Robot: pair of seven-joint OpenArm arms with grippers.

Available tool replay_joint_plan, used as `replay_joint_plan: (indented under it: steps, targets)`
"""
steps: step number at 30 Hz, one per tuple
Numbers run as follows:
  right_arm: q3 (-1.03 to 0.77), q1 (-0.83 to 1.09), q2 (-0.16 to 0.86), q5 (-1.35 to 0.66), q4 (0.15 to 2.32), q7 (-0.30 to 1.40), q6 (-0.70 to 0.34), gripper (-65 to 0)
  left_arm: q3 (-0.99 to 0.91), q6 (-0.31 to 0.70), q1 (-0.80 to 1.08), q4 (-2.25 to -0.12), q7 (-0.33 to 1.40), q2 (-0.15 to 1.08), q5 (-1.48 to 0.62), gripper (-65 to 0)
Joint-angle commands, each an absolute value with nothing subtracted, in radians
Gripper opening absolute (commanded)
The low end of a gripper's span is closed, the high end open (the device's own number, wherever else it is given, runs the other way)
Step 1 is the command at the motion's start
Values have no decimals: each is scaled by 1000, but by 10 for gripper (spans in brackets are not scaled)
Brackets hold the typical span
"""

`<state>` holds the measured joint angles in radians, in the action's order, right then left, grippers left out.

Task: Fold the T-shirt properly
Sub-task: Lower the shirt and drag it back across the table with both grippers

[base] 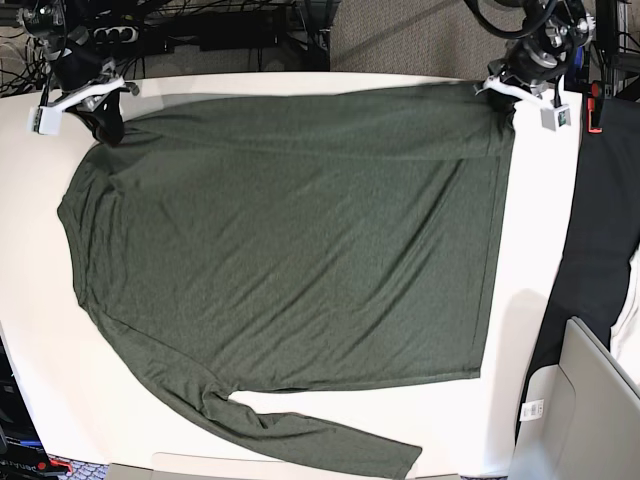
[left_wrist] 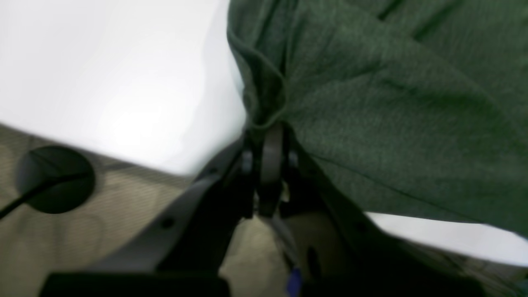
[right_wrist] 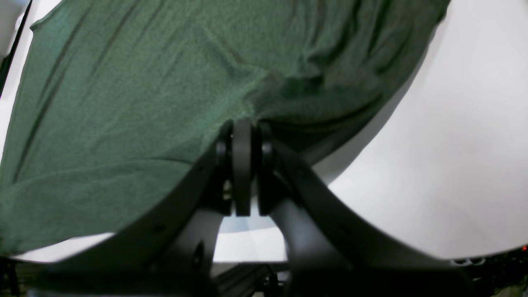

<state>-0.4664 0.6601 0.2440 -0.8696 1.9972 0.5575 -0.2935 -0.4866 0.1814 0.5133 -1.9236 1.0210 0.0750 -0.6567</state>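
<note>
The T-shirt (base: 290,240), dark olive green with long sleeves, lies spread flat over the white table (base: 520,330). One sleeve (base: 330,440) runs along the near edge. At the far right corner of the shirt my left gripper (base: 497,97) is shut on the fabric. The left wrist view shows its jaws closed on a bunched fold of the T-shirt (left_wrist: 371,103) at the left gripper (left_wrist: 269,126). At the far left corner my right gripper (base: 108,130) is shut on the cloth too. In the right wrist view the T-shirt (right_wrist: 123,90) drapes away from the right gripper (right_wrist: 243,123).
A plain black cloth (base: 598,230) hangs along the table's right side. A grey box (base: 590,400) stands at the near right corner, with a white tag (base: 532,409) beside it. Cables and a power strip (base: 120,35) lie behind the table. A black disc (left_wrist: 55,179) sits on the carpet.
</note>
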Motion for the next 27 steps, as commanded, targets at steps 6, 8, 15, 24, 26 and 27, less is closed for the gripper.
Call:
replay_joint_plan:
  steps: [6, 8, 15, 24, 26, 27]
  targets:
    - [-479, 631, 254, -883, 2020, 530, -335, -648, -616, 289, 481, -1949, 1012, 74, -664, -650]
    - [-479, 593, 255, -883, 2018, 532, -334, -648, -627, 289, 443, -1949, 1015, 74, -664, -650]
    - [-472, 450, 274, -877, 1988, 532, -332, -648, -619, 289, 323, -1946, 1021, 70, -664, -650]
    - [-452, 271, 278, -806, 1828, 532, -334, -648, -618, 289, 91, -1863, 1101, 18, -656, -650]
    - [-449, 232, 300, -806, 1788, 532, -335, -648, -618, 289, 65, -1816, 1098, 18, -656, -650]
    - [-449, 211, 300, -806, 1765, 532, -335, -648, -618, 289, 53, -1794, 1095, 18, -656, -650]
